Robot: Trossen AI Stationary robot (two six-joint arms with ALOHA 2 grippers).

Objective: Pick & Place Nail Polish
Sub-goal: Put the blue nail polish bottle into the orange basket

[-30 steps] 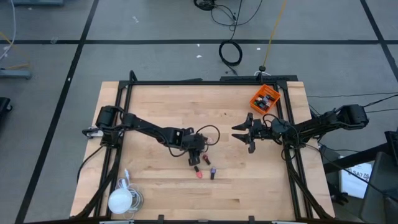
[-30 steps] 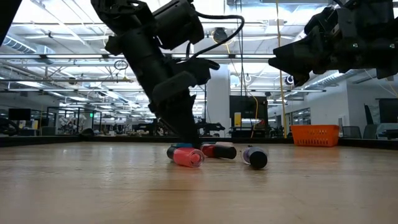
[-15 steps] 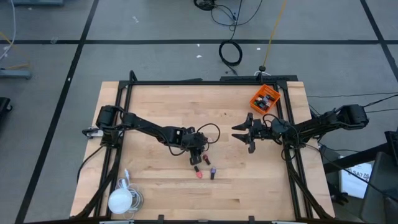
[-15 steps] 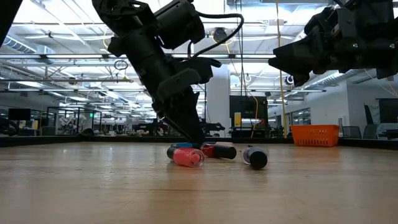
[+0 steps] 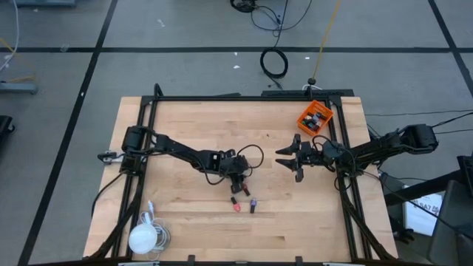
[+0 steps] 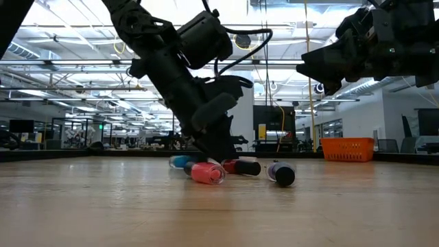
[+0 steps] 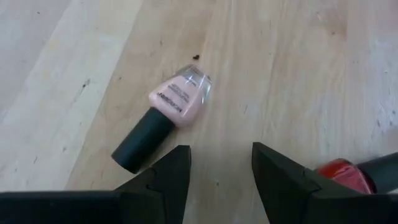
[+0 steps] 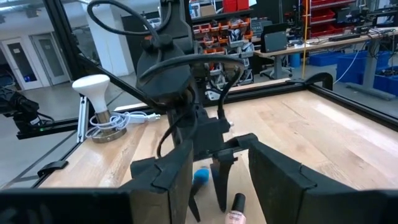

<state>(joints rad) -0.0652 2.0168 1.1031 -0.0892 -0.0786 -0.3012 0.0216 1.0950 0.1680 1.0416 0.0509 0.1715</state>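
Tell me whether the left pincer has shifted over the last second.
Yes. In the low view the left pincer has moved down, uncovering more of a blue bottle.

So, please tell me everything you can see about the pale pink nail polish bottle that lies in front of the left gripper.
The pale pink nail polish bottle is small, with a clear, glass-looking body, pale pink contents and dark lettering on its face. A long matte black cap is on it. It lies on its side on the light wooden table, cap end nearer the left gripper. The open fingers are close to it but do not touch it. Only the table touches it; a red bottle lies apart from it.
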